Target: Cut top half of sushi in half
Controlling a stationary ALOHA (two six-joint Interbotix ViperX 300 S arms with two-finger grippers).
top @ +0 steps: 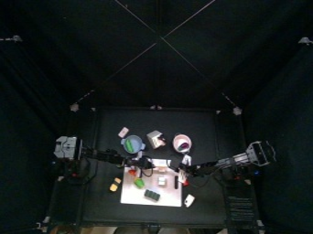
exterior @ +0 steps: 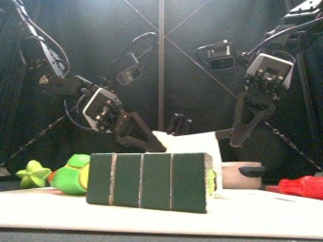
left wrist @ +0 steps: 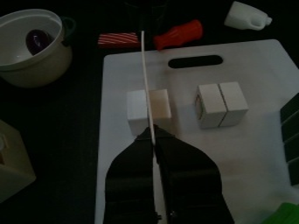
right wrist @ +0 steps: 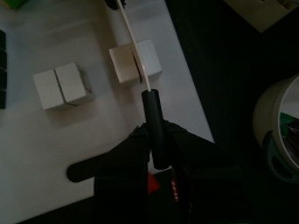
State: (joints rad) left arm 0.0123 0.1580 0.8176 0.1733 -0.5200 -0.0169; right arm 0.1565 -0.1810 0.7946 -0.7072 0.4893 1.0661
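Two arms angle down over the white cutting board (left wrist: 198,96) on my counter (top: 104,123). Left gripper (left wrist: 155,144) has its fingers clamped on a knife (left wrist: 142,79), blade running lengthwise across one sushi piece (left wrist: 149,107); second sushi piece (left wrist: 222,106) sits just beside. Right gripper (right wrist: 156,157) pinches a black-handled tool (right wrist: 142,83) that reaches the same piece.

Knife (right wrist: 138,52) tip cut off by right wrist view's edge.
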